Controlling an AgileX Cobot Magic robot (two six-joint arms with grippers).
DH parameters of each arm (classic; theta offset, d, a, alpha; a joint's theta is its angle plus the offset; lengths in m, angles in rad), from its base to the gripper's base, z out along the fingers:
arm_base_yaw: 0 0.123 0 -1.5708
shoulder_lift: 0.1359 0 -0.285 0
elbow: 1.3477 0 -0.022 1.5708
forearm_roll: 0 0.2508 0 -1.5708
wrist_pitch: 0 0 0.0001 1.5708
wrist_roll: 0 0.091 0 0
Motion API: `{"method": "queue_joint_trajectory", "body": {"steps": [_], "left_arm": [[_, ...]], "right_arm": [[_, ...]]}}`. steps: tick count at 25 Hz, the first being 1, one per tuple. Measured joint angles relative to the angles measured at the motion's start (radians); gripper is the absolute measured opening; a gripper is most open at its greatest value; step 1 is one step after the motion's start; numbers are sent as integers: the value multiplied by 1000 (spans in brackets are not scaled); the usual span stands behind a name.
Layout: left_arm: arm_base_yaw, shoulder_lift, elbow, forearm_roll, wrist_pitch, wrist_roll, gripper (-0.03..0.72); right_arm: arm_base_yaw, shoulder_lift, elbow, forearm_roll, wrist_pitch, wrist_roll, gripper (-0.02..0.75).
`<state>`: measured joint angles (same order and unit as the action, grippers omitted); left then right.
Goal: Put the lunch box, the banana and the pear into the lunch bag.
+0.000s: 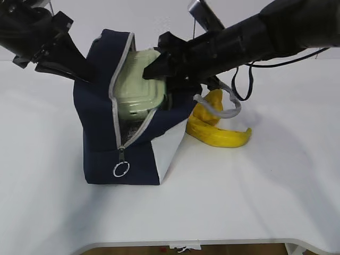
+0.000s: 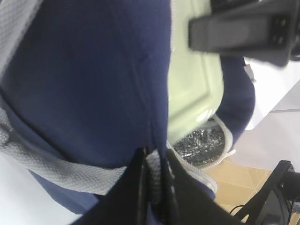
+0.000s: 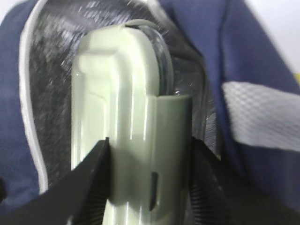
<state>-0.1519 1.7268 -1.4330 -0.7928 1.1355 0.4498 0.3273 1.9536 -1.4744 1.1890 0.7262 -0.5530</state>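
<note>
Right gripper [image 3: 147, 183] clamps the lunch box [image 1: 139, 85] in the lunch bag [image 1: 101, 133] mouth; left gripper [image 2: 154, 180] pinches the rim open: ease it deeper, edge-first

The green-lidded lunch box [image 1: 139, 85] was held tilted in the unzipped mouth of the navy lunch bag [image 1: 101, 143] by the right gripper [image 1: 159, 66]. The banana [image 1: 218, 134] was left on the white table [image 1: 276, 186], touching the bag.
</note>
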Motion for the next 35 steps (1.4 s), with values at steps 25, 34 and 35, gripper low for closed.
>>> {"method": "queue_joint_trajectory", "body": {"steps": [25, 34, 35], "left_arm": [[0, 0, -1, 65, 14, 1, 15], [0, 0, -1, 68, 25, 1, 15], [0, 0, -1, 68, 25, 1, 15]], "right_arm": [[67, 326, -209, 29, 14, 18, 362], [67, 329, -246, -52, 120, 46, 526], [67, 329, -265, -80, 134, 67, 538]]}}
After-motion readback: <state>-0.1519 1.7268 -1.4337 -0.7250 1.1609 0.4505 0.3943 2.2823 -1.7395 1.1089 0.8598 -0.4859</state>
